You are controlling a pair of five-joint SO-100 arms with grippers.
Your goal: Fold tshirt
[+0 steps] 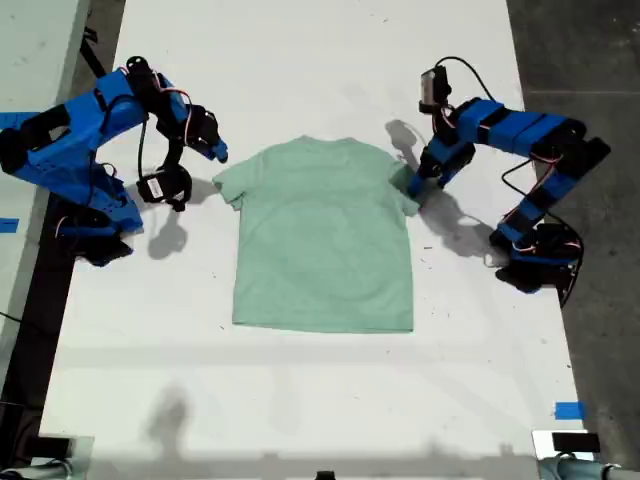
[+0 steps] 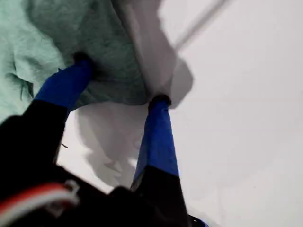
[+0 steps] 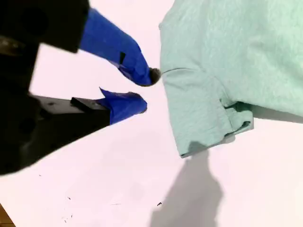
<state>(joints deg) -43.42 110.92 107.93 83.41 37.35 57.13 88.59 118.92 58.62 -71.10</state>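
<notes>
Here, moving from the exterior view's left to its right, we first meet our second tool [image 1: 218,152], raised just off the desk [image 1: 300,400] beside the sleeve in the frame's left half. Its wrist view shows the two blue tips parted a little, with nothing between them; one tip [image 3: 142,73] sits right at the sleeve's edge and the other is clear of the cloth.

The tshirt [image 1: 322,240] lies flat at the middle of the frame, collar toward the top edge and hem toward the bottom, both short sleeves spread outward. It looks smooth across the body, with only small wrinkles near the sleeves.

Farther right, our first tool [image 1: 410,186] is down at the other sleeve, right of centre. In its wrist view the jaws stand wide apart: one tip [image 2: 71,80] presses on bunched green cloth, the other [image 2: 158,106] rests at the sleeve's edge against the white surface. Nothing is clamped yet.

We judge the shirt light, soft and limp: it will sag and drag rather than hold a shape, and a single layer may slip from a shallow pinch. The sleeve hem or shoulder seam, where the cloth is doubled, seems the surest place to take hold, one side per tool, so that the fold comes over evenly.
</notes>
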